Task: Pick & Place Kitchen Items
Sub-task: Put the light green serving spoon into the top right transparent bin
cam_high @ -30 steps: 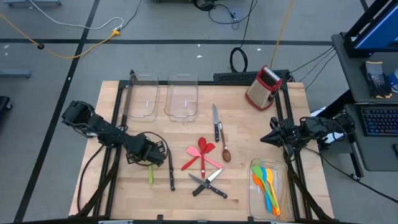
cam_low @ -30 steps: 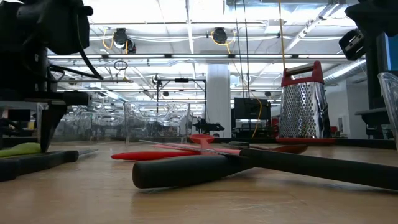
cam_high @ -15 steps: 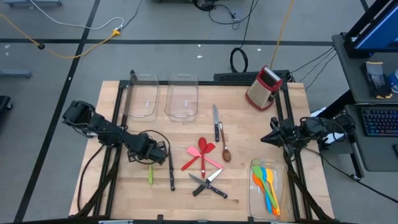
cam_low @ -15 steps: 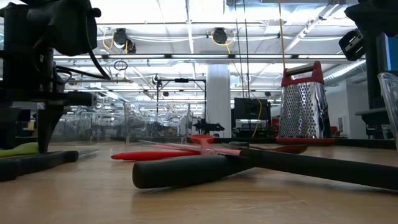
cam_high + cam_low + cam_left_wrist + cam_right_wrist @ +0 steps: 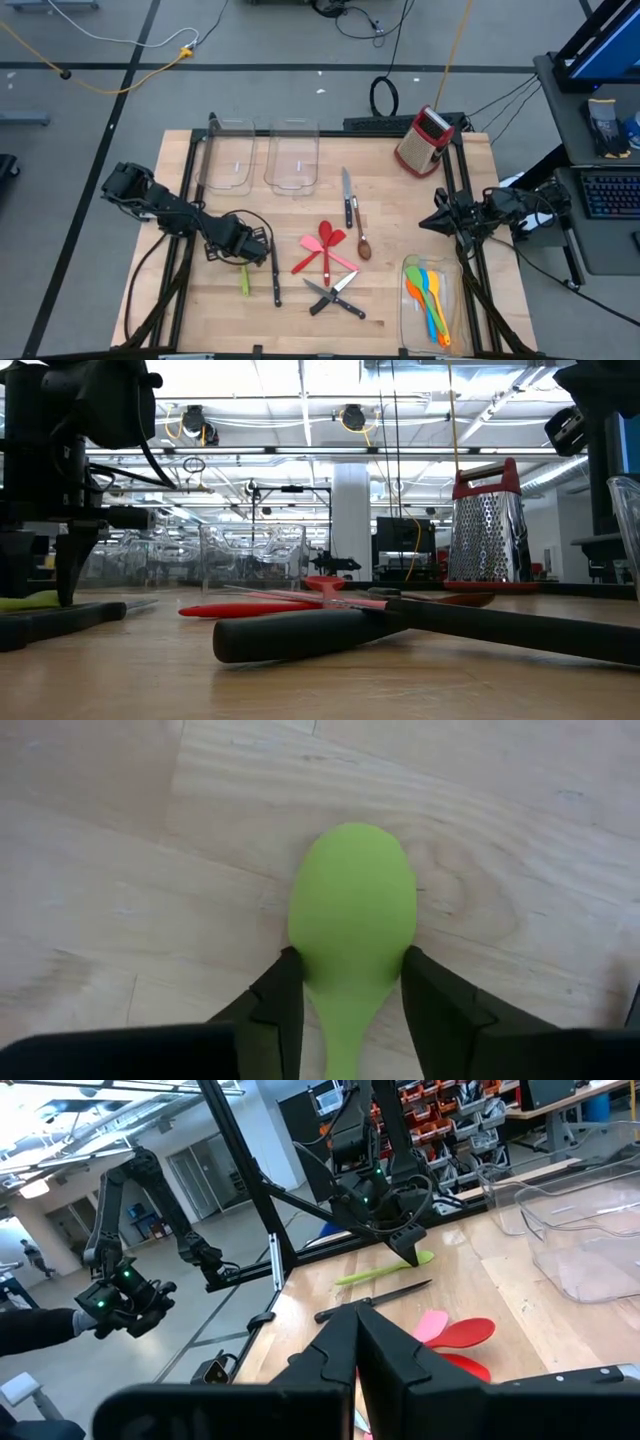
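Left gripper (image 5: 346,1005) is closing on the neck of the green spoon (image 5: 352,915), lying flat just left of the black-handled knife (image 5: 275,278); the tapering, slick neck could squirt out on lift (narrow bite). Right gripper (image 5: 357,1323) idles pressed together, well right of that knife.

A red box grater (image 5: 424,141) stands upright at the table's (image 5: 400,200) far right corner — two clear plastic bins (image 5: 262,158) sit side by side along the far edge.
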You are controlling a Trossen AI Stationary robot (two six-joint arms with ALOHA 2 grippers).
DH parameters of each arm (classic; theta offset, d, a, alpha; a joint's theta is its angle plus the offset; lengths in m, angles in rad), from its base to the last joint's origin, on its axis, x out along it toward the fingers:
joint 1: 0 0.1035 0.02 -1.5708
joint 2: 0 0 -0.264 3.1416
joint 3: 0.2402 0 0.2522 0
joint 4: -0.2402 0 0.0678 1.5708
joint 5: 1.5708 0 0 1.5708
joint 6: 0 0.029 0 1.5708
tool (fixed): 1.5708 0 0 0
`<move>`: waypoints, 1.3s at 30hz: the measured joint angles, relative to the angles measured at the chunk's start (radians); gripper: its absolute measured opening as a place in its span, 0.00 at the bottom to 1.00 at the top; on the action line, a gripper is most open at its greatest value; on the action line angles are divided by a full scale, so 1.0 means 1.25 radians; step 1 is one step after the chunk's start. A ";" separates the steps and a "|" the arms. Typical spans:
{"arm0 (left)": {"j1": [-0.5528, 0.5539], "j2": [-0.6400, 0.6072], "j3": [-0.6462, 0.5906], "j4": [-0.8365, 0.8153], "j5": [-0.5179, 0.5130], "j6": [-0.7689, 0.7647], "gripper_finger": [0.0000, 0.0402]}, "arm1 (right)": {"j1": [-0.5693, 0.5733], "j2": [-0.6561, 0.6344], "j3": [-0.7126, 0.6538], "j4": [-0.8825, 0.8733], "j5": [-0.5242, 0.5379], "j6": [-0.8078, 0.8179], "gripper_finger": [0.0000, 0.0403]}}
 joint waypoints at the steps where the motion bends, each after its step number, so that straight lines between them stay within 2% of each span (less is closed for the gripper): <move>1: 0.000 0.000 0.000 -0.001 -0.001 0.000 0.31 | 0.000 0.000 0.000 0.000 0.000 0.000 0.00; 6: -0.001 -0.002 0.002 0.000 -0.003 0.003 0.27 | 0.000 0.000 0.000 -0.001 0.000 0.000 0.00; 20: -0.035 -0.004 0.000 0.011 -0.011 0.026 0.28 | 0.000 0.000 0.000 -0.001 0.000 -0.002 0.00; 23: -0.053 -0.004 -0.003 0.019 -0.014 0.020 0.31 | 0.000 0.000 0.000 -0.001 0.000 -0.002 0.00; 31: -0.094 0.012 -0.003 0.046 -0.015 -0.006 0.53 | 0.000 0.000 0.000 0.002 0.000 -0.003 0.00; 34: -0.096 0.026 -0.001 0.050 -0.010 -0.004 0.55 | 0.000 0.000 0.000 0.003 0.000 -0.006 0.00; 39: -0.096 0.039 0.002 0.048 0.003 0.009 0.49 | 0.000 0.000 0.000 0.005 0.000 -0.006 0.00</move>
